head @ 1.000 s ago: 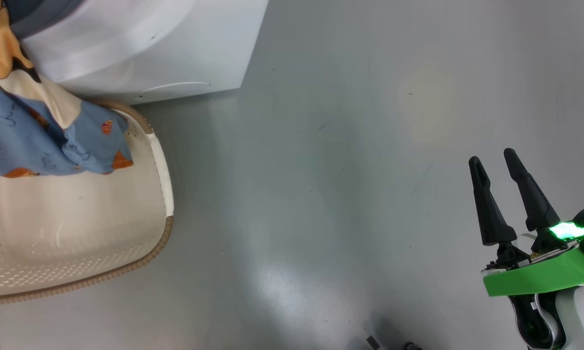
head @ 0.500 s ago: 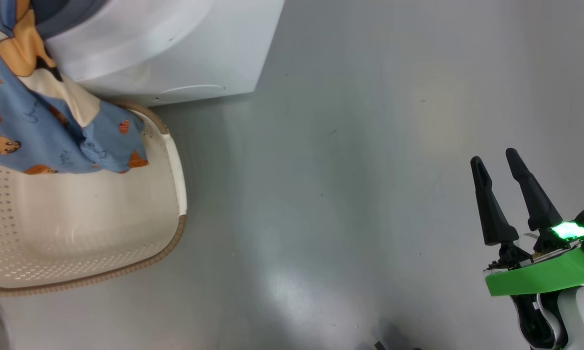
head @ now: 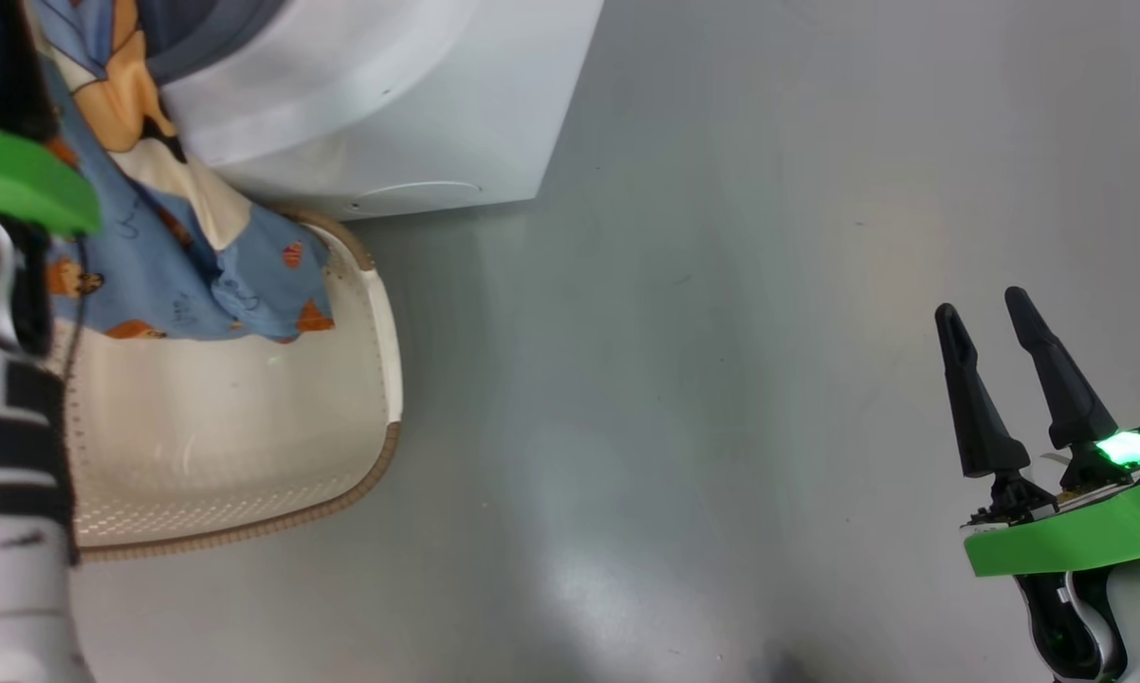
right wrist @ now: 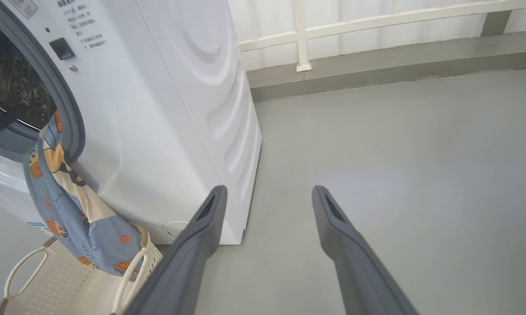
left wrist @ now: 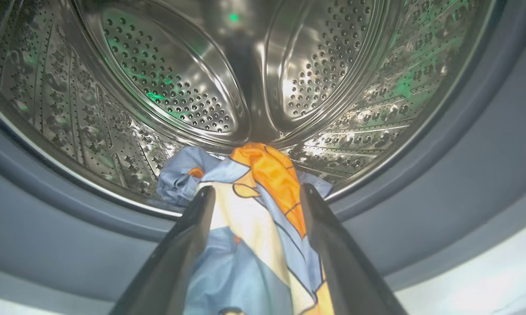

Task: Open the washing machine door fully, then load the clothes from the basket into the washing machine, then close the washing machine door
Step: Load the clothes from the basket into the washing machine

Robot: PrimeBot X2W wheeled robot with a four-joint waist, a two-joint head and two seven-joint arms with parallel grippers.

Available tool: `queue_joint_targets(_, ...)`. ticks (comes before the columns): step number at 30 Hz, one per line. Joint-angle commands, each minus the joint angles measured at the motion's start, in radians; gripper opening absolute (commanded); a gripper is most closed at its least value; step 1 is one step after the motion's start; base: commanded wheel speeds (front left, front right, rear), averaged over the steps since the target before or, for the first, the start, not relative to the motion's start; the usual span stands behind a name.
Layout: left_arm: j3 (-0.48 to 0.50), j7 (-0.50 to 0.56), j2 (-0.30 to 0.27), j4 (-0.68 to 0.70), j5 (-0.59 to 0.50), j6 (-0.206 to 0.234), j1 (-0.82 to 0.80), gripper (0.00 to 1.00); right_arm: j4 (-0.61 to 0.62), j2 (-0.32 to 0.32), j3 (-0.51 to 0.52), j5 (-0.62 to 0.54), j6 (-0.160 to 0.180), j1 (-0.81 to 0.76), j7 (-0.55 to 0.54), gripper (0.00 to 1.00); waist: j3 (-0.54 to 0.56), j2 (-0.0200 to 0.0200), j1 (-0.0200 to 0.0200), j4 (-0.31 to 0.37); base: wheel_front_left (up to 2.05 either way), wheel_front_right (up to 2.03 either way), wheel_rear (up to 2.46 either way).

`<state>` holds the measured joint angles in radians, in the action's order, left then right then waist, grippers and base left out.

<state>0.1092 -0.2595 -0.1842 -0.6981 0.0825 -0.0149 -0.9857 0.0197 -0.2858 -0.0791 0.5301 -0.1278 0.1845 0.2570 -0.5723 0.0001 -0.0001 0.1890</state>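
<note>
While the clothes (left wrist: 254, 205) hang off the washing machine (right wrist: 180, 109): you may push them into the drum.
Left fingers (left wrist: 180, 258): wide, cloth loose between.
Right fingers (right wrist: 197, 245): wide, empty.

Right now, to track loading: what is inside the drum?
One end of the clothes rests inside the drum; the rest hangs into the basket. Drum floor beyond it is bare.

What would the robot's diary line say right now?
stage: loading | left gripper: open at drum mouth | clothes: hanging from washing machine into basket | right gripper: open, empty
</note>
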Motion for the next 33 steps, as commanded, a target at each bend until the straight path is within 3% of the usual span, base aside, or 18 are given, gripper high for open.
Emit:
queue_joint_targets(1, 0.02, -0.002, -0.029, 0.045, -0.005, -0.006, 0.04, 1.0, 0.026, -0.022, -0.006, -0.007, -0.003, -0.034, 0.005, 1.0, 0.006, -0.0001, 0.0001, -0.011, 0.0, 0.0, 0.0)
queue_joint_targets(17, 0.102, -0.002, 0.079, 0.363, -0.011, -0.026, 0.445, 1.0, 0.038, -0.031, 0.026, -0.011, -0.003, -0.057, 0.005, 1.0, 0.021, -0.0001, 0.0001, -0.052, 0.0, 0.0, 0.0)
queue_joint_targets(27, 0.133, -0.002, 0.124, 0.531, 0.002, 0.003, 0.682, 1.0, 0.03, -0.037, 0.015, -0.009, -0.003, -0.061, 0.005, 1.0, 0.043, -0.0001, 0.0001, -0.044, 0.0, 0.0, 0.0)
queue_joint_targets(33, 0.121, -0.002, 0.131, 0.585, 0.015, 0.021, 0.731, 1.0, 0.031, -0.041, 0.014, -0.007, -0.003, -0.054, 0.005, 1.0, 0.039, -0.0001, 0.0001, -0.045, 0.0, 0.0, 0.0)
